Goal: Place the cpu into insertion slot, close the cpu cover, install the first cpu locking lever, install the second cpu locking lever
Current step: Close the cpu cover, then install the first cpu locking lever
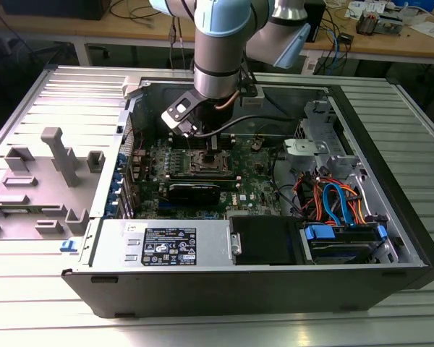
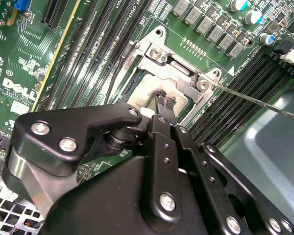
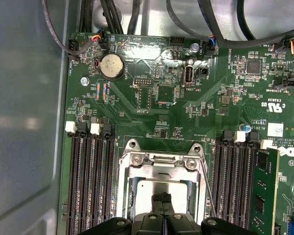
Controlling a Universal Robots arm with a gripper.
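Note:
The cpu (image 3: 159, 187) lies in the socket, its silvery top showing through the window of the cpu cover (image 3: 137, 169). The cover lies flat over it, also seen as cpu cover (image 2: 179, 73) in the second wrist view. My gripper (image 3: 161, 199) hangs straight over the cpu with its two black fingertips (image 2: 161, 100) pressed together, right at the chip's top; whether they touch it I cannot tell. One thin wire locking lever (image 2: 257, 102) sticks out from the socket corner over the memory slots, unlatched. In the exterior view the gripper (image 1: 211, 148) is low inside the open case above the socket.
Black memory slots (image 3: 90, 176) flank the socket on both sides. A long black graphics card (image 1: 194, 191) lies just in front of the socket. Cables and drive bays (image 1: 340, 210) fill the case at the exterior view's right. The case wall (image 3: 24, 112) stands close by.

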